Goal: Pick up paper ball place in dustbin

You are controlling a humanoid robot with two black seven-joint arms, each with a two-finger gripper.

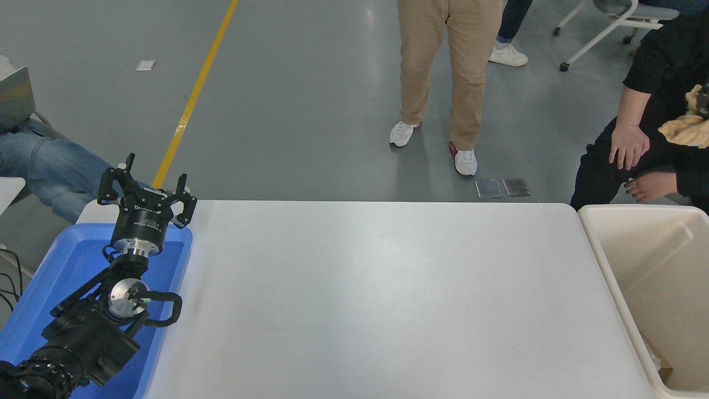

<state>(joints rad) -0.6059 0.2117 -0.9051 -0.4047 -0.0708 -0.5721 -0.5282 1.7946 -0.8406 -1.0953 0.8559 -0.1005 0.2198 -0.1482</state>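
The tan, wrinkled paper ball [684, 129] hangs in the air at the picture's right edge, high above the far end of the cream dustbin [664, 266]. Just above the wad a dark sliver of my right gripper [702, 98] shows, shut on it; the rest of that arm is cut off by the edge. My left gripper [147, 187] is parked open over the blue tray [66, 260] at the lower left, with nothing between its fingers.
A seated person in black is right behind the held ball, a hand [628, 147] resting on a knee. Another person in tan trousers [448, 66] stands beyond the table's far edge. Something small and brownish [659, 367] lies at the dustbin's bottom.
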